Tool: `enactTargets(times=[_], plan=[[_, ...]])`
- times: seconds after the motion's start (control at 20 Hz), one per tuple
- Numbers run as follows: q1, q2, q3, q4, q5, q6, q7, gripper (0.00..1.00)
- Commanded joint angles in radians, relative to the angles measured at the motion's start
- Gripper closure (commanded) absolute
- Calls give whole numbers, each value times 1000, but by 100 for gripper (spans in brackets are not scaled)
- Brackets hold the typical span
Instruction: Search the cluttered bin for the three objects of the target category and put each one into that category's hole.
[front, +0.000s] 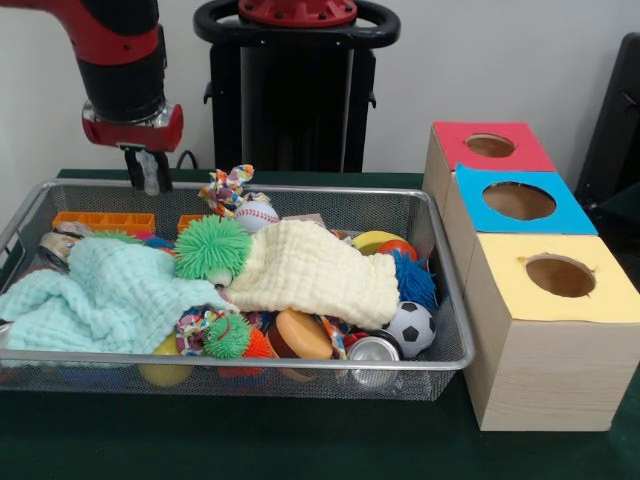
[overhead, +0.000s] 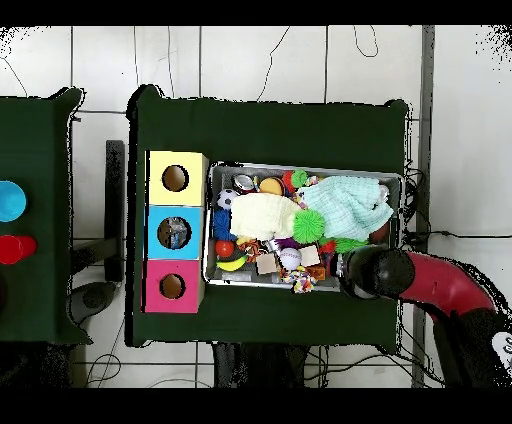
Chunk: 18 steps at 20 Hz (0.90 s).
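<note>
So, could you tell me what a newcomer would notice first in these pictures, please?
Most striking is the wire bin, heaped with toys under two cloths: a mint cloth on the picture's left of the front view and a cream cloth in the middle, with a spiky green ball between them. Right of the bin stand three wooden boxes with red, blue and yellow holes. The red arm's claw hangs over the bin's far left corner.

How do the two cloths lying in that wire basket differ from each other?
The mint-green cloth is bunched at the basket's left end in the front view; the pale yellow cloth lies nearer the middle. The green one looks larger and more crumpled, the yellow one flatter and smoother. A green spiky ball sits between them. Both are textured, waffle-like fabric draped over toys in the bin.
</note>
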Motion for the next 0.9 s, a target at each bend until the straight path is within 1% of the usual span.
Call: enactTargets(times=[0.05, 0.2, 0.4, 0.55, 0.75, 0.9], plan=[[18, -91, 53, 21, 73, 140, -31, 100], [24, -116, 50, 25, 87, 167, -34, 100], [33, -149, 50, 48, 115, 169, -20, 100], [66, -183, 44, 48, 144, 206, 7, 100], [99, -204, 41, 56, 173, 199, 38, 100], [122, -215, 41, 62, 199, 175, 58, 100]])
